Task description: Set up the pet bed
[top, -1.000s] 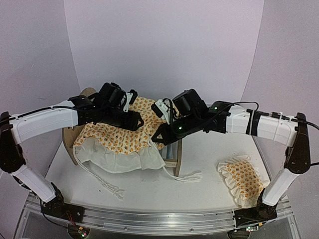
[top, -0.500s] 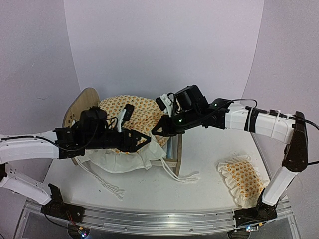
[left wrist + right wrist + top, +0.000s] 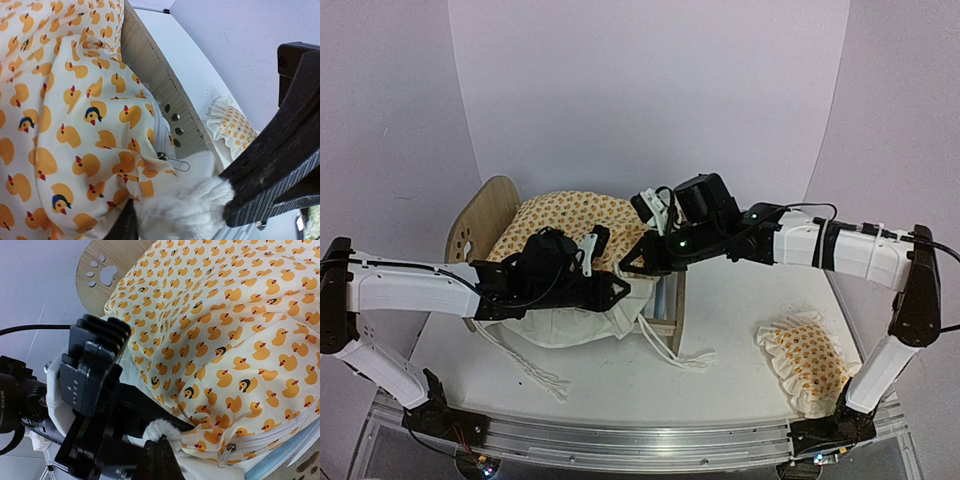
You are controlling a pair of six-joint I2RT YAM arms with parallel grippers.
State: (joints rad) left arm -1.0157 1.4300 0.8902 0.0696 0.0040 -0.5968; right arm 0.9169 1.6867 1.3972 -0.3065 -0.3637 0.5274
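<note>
**Spotter:** How is your left gripper [image 3: 177, 210] set?

**Second:** Your left fingers sit either side of the fluffy end of a white cord [image 3: 185, 202] at the corner of the quilt [image 3: 75, 115]. They are still closing on the cord, so you don't have it clamped yet. A zip pull [image 3: 176, 163] lies just above that spot.

**Spotter:** And your right gripper [image 3: 628, 263]?

**Second:** Its fingers are pressed together. The tip is against the same quilt corner, right beside your left one. No view lets you tell whether any cloth or cord is pinched in it.

**Spotter:** Where is the pet bed [image 3: 485, 212]?

**Second:** It is mid-table, running from far left to near right, between your two arms. The duck-print quilt is heaped over it, so you see only its paw-print end at the far left and a strip of its near-right end. The pillow [image 3: 805, 365] lies well apart on the table [image 3: 740, 300], by your right arm's base.
</note>
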